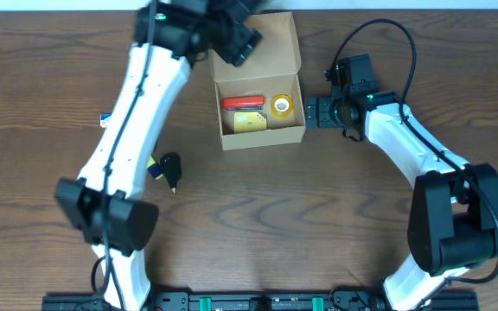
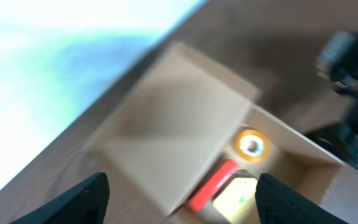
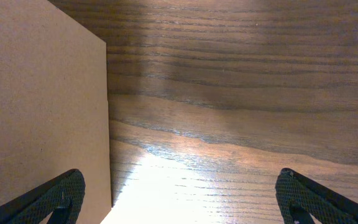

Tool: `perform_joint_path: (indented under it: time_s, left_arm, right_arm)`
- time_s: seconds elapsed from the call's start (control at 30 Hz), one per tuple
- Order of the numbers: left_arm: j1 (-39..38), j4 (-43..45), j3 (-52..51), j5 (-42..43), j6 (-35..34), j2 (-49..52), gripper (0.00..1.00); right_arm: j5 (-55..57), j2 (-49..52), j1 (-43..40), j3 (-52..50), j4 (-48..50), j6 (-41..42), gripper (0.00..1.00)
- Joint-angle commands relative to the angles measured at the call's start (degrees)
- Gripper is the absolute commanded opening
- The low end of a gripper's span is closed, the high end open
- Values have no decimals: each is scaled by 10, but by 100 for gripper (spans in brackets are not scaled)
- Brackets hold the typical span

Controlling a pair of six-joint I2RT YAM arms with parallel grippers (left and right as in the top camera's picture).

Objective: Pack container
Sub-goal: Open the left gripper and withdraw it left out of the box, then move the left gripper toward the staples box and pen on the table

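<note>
Overhead, the left hand [image 1: 234, 39] is partly cut off by the top edge and is hard to tell from its dark housing above the lid [image 1: 275, 52]. The left wrist view is heavily blurred. Its fingers [image 2: 86, 199] are seen well apart with nothing between them, so the hand is read as wide open and empty. A small blue-and-white thing [image 1: 105, 119] is mostly hidden by the left arm. A small black object [image 1: 169, 168] on the desk [image 1: 258, 216] cannot be identified.

The container [image 1: 262, 136] is placed at the far middle of the desk, mouth upward. Its long axis runs left to right, slightly skewed, and the lid is folded back toward the far edge. Inside, a red item [image 1: 243, 102], a yellow item [image 1: 249, 122] and a tape roll [image 1: 282, 106] are seen. The right hand [image 1: 312, 112] is held just beside the container's right wall, spread wide and empty. In the right wrist view only that wall and bare desk are shown.
</note>
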Motion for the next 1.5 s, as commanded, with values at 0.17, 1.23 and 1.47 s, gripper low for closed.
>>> perform_joint_path:
  time_s: [0.17, 1.23, 1.47]
  left_arm:
    - [73, -16, 9, -194, -201, 24, 27]
    - [227, 272, 9, 287, -492, 346, 5]
    - [232, 173, 10, 179, -521, 282, 6]
  right_arm:
    - [-2, 0, -3, 0, -1, 6, 99]
    - [-2, 0, -3, 0, -1, 6, 99]
    - [-2, 0, -3, 0, -1, 6, 99]
